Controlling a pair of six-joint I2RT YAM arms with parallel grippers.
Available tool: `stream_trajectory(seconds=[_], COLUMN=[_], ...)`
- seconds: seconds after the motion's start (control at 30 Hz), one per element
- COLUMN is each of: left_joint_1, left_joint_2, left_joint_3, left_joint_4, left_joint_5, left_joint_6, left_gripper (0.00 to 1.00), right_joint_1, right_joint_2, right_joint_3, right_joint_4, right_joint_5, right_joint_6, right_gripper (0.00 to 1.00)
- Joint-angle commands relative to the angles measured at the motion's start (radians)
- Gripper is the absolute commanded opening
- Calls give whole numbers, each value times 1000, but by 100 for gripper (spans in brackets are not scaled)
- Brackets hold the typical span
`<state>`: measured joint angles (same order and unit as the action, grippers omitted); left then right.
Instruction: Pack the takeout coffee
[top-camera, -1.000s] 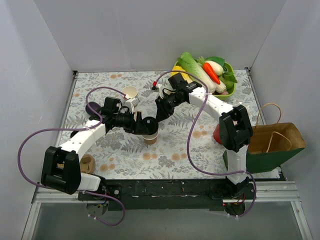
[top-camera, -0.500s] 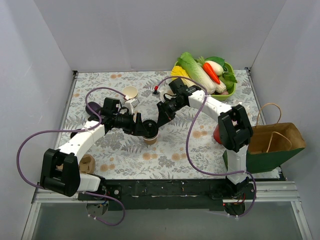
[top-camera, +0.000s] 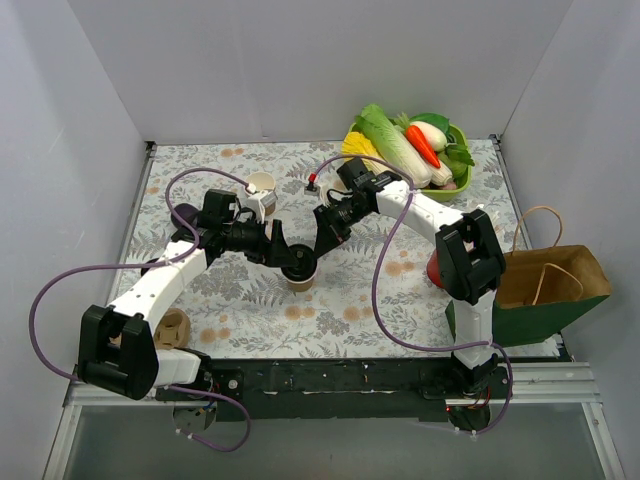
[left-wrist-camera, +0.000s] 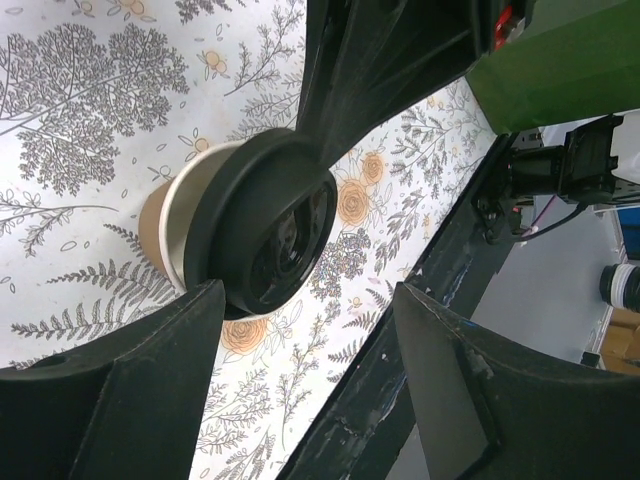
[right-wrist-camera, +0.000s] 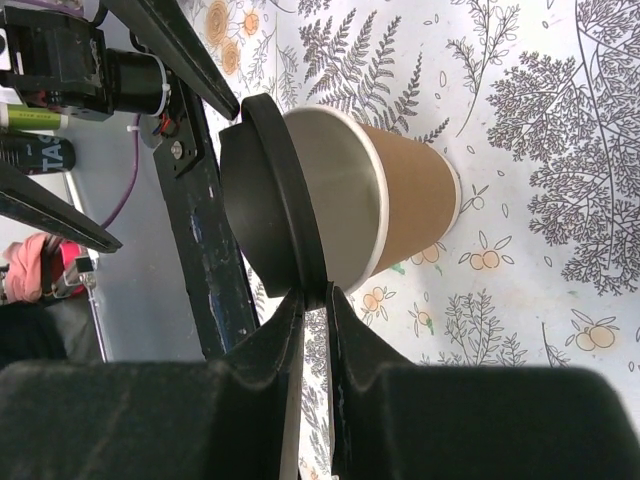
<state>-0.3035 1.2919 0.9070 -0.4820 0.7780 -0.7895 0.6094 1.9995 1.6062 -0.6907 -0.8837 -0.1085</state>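
Observation:
The tan paper cup (top-camera: 300, 279) stands upright on the floral cloth at mid-table. It also shows in the right wrist view (right-wrist-camera: 415, 200) and the left wrist view (left-wrist-camera: 158, 225). The black lid (top-camera: 297, 262) sits tilted at the cup's mouth, not pressed flat, and shows in both wrist views (right-wrist-camera: 262, 200) (left-wrist-camera: 265, 235). My right gripper (top-camera: 322, 240) (right-wrist-camera: 313, 300) is shut on the lid's rim. My left gripper (top-camera: 274, 250) (left-wrist-camera: 305, 300) is open, its fingers either side of the lid and apart from it.
A lidless tan cup (top-camera: 261, 185) stands behind the left arm. A green bowl of vegetables (top-camera: 455, 165) is at the back right. A brown-and-green paper bag (top-camera: 540, 290) and a red cup (top-camera: 434, 268) are at the right. A brown object (top-camera: 175, 325) lies front left.
My left gripper has risen a little. The right gripper has moved slightly nearer, still holding the lid at the cup's mouth.

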Motion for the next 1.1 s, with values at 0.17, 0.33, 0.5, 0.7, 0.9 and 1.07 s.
stream_trajectory(seconds=[0.17, 0.33, 0.5, 0.7, 0.9, 1.07], left_joint_1=[-5, -5, -5, -5, -5, -5], left_joint_2=[-65, -71, -83, -95, -91, -75], left_joint_3=[64, 79, 96, 73, 44, 7], left_joint_4=[-20, 11, 13, 8, 25, 49], left_joint_5=[-11, -60, -98, -102, -79, -68], left_joint_6=[18, -5, -2, -8, -20, -30], left_gripper=[68, 69, 69, 69, 70, 70], right_joint_1=[3, -5, -8, -8, -8, -8], right_joint_2=[-62, -79, -91, -73, -59, -47], right_joint_3=[-11, -15, -15, -25, -46, -52], right_joint_4=[-23, -10, -21, -46, -35, -29], right_joint_5=[-28, -51, -67, -72, -75, -63], right_joint_6=[10, 29, 32, 52, 76, 92], right_gripper=[1, 1, 1, 1, 1, 1])
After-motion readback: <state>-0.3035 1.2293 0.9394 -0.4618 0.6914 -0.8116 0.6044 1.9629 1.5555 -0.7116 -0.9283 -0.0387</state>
